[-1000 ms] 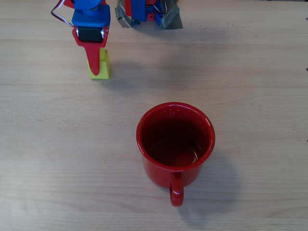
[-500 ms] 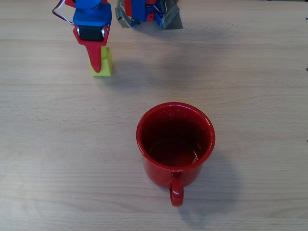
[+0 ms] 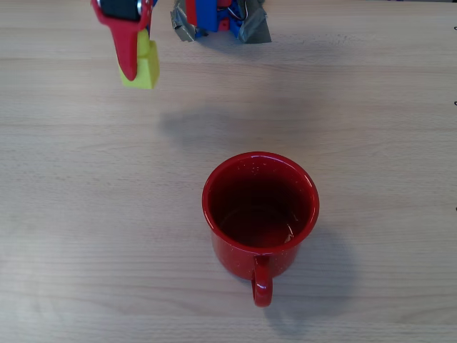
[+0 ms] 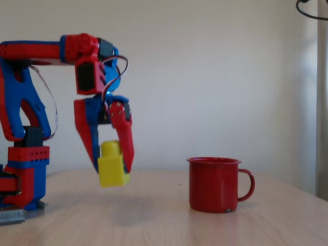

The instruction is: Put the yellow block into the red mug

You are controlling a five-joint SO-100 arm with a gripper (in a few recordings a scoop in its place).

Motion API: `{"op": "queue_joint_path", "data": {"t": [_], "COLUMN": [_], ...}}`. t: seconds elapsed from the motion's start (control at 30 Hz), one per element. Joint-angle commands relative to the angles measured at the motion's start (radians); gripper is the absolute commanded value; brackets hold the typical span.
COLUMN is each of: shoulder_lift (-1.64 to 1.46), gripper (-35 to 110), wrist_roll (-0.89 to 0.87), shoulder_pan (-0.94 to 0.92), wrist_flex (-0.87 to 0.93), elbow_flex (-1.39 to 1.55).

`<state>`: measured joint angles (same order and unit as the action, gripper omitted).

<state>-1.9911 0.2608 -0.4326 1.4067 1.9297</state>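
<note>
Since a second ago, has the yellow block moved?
Yes. In the overhead view the yellow block, shut in the end effector, has shifted toward the picture's top, farther from the red mug. The fixed view shows it clear of the table.

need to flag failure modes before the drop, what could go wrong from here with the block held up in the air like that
1. The yellow block hangs tilted between the fingers, clear of the table; a shallow pinch might let it slip mid-carry.
2. The red mug stands well off to the right in the fixed view, so a long swing remains.
3. Carried this low, the block could strike the mug's rim or wall.
</note>
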Motion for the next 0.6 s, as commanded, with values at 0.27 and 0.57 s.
{"op": "queue_joint_path", "data": {"t": [0.27,0.57], "shoulder_lift": [0.087,0.186], "gripper": [0,0], "wrist_roll": [-0.060,-0.110], "shoulder_pan": [0.086,0.186], "wrist_flex": [0.230,0.272], "elbow_flex": [-0.499,-0.758]}}
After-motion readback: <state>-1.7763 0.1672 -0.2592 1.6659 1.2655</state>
